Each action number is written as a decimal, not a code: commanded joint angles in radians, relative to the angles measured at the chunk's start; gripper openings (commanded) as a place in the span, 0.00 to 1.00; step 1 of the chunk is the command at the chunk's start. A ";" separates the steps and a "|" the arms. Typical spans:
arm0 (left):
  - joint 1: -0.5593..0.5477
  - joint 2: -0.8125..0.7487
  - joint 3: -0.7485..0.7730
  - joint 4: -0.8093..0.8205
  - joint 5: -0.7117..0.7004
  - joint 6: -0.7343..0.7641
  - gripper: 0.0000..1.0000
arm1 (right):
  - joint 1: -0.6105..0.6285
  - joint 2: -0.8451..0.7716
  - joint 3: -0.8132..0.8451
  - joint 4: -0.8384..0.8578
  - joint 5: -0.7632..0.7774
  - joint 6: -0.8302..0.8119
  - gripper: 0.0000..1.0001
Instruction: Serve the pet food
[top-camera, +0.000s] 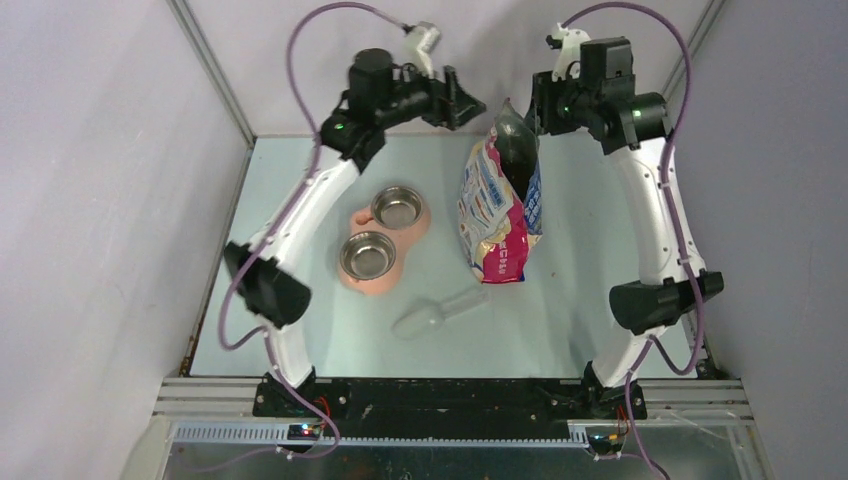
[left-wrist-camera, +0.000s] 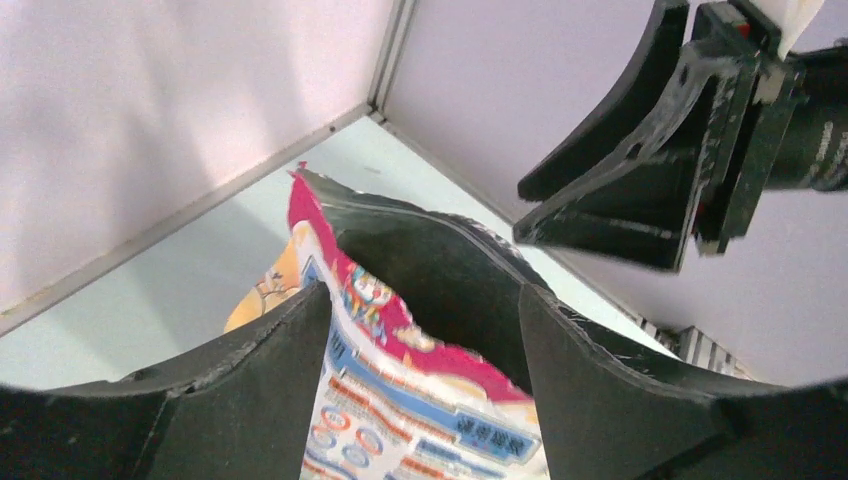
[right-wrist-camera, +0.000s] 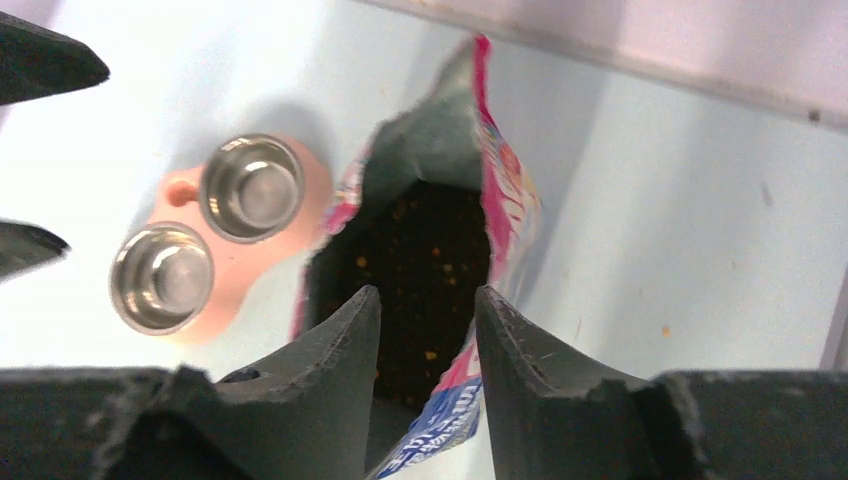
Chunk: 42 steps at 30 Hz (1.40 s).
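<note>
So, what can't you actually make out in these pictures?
- Pet food: right wrist view, a blurred dark mass in the bag; single pellets unreadable.
- Bag's lower part: left wrist view, cut by the bottom edge and the left pincer.
- Scoop: top view, too small to see inside.

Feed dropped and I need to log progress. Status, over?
Left end effector open, right end effector open, both near bag mouth. Pet food in bag; bowls empty. Nothing blocking; scoop lies on table.

Top camera: high overhead, whole table. Wrist cameras: close, both on open bag, shared with top view.
</note>
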 joint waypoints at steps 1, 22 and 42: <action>0.087 -0.247 -0.246 0.164 0.020 -0.038 0.77 | 0.020 -0.081 0.058 0.061 -0.120 -0.050 0.41; 0.084 -0.724 -1.074 -0.120 -0.007 0.628 0.78 | 0.358 -0.015 -0.106 -0.009 0.073 -0.216 0.00; -0.118 -0.553 -1.233 -0.047 -0.007 0.728 0.89 | 0.049 -0.289 -0.035 0.033 -0.106 -0.242 0.99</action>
